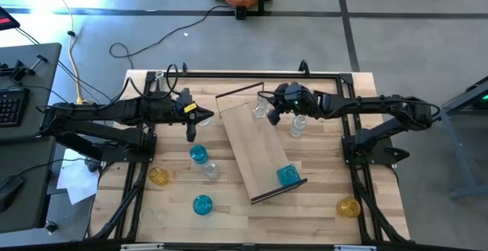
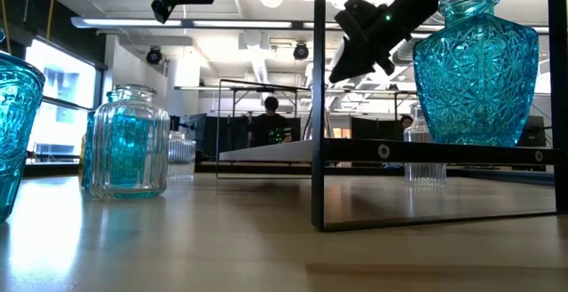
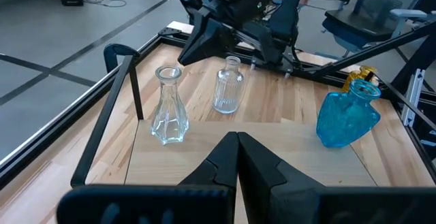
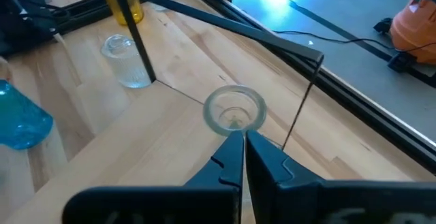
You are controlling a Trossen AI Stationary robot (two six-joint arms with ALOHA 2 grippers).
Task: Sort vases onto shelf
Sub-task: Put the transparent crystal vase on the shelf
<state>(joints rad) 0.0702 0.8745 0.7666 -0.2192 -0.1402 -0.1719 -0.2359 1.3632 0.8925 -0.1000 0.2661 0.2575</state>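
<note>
On the table [image 1: 320,205], the shelf [image 1: 255,148] lies slanted from 11 to 5 o'clock, carrying a clear vase [image 1: 261,111] at its far end and a blue vase [image 1: 287,175] at its near end. The right gripper [image 1: 273,118], fingers pressed together and empty, hovers just above the clear vase. The left gripper [image 1: 207,116], also closed and empty, hangs at the shelf's 9 o'clock side, with other vases [image 1: 200,155] scattered on the table.

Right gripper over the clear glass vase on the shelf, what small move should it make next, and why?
Probably open its fingers. The right gripper is shut and empty, just above the mouth of the clear glass vase on the light-wood shelf; shut fingers cannot take the vase.
</note>
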